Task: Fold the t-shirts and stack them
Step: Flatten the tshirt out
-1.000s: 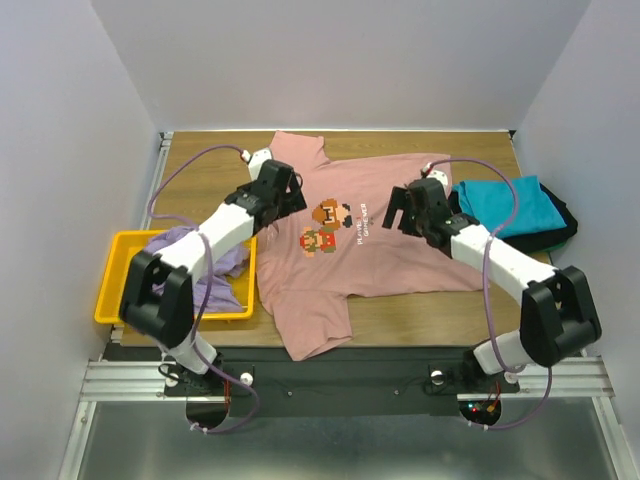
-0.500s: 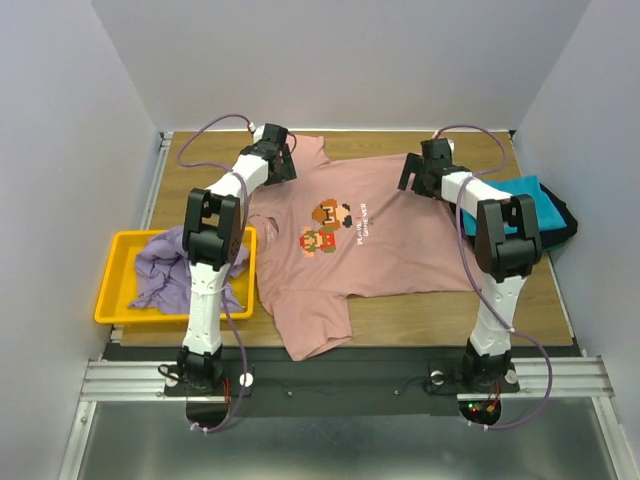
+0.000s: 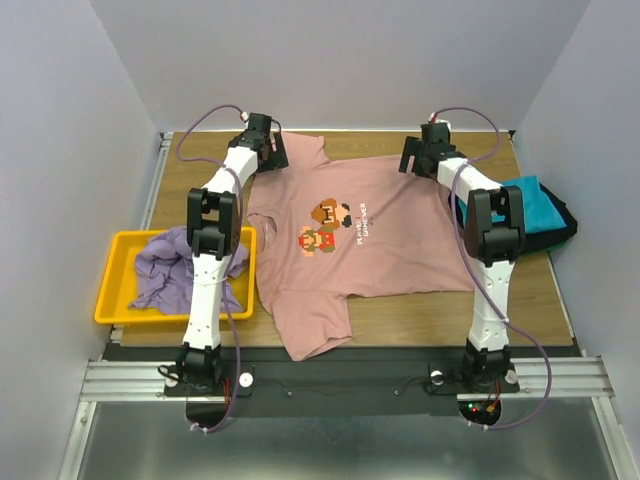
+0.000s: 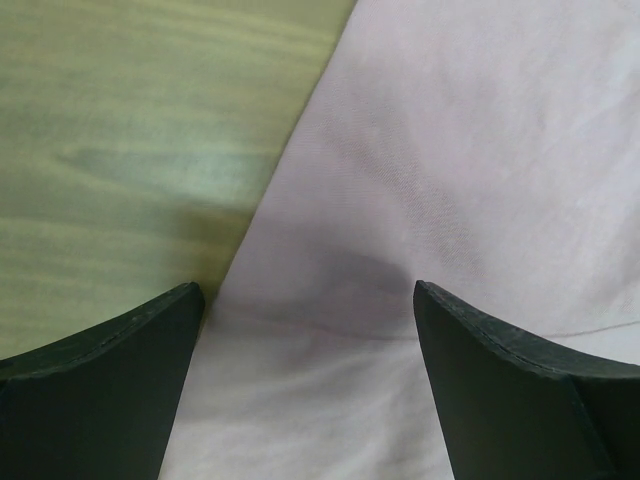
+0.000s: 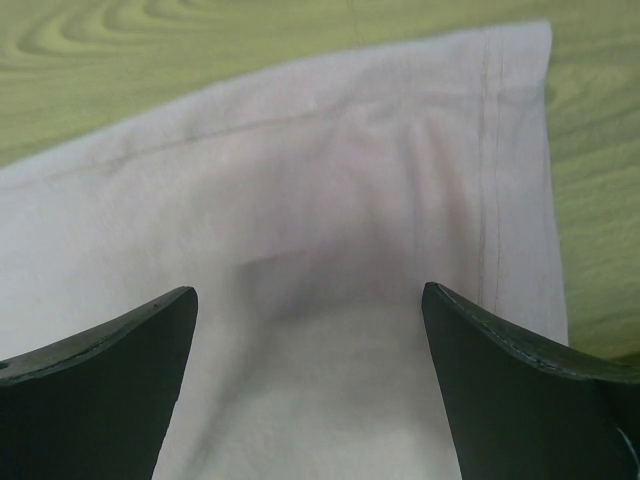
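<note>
STEP: fold begins at the far edge of the dusty pink cotton t-shirt (image 3: 390,250), spread flat mid-table; best to pinch both cloth layers level at each corner, then draw nearward together | LEFT GRIPPER (image 4: 305,300): jaws wide, empty, straddling the shirt's far-left edge | RIGHT GRIPPER (image 5: 310,300): jaws wide, empty, above the far-right hemmed corner

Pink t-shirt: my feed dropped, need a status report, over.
Left gripper and right gripper open, low over its far edge, gripping nothing. Pink t-shirt spread flat, unfolded. Nothing on it; lavender t-shirt in yellow bin, teal t-shirt off right.
</note>
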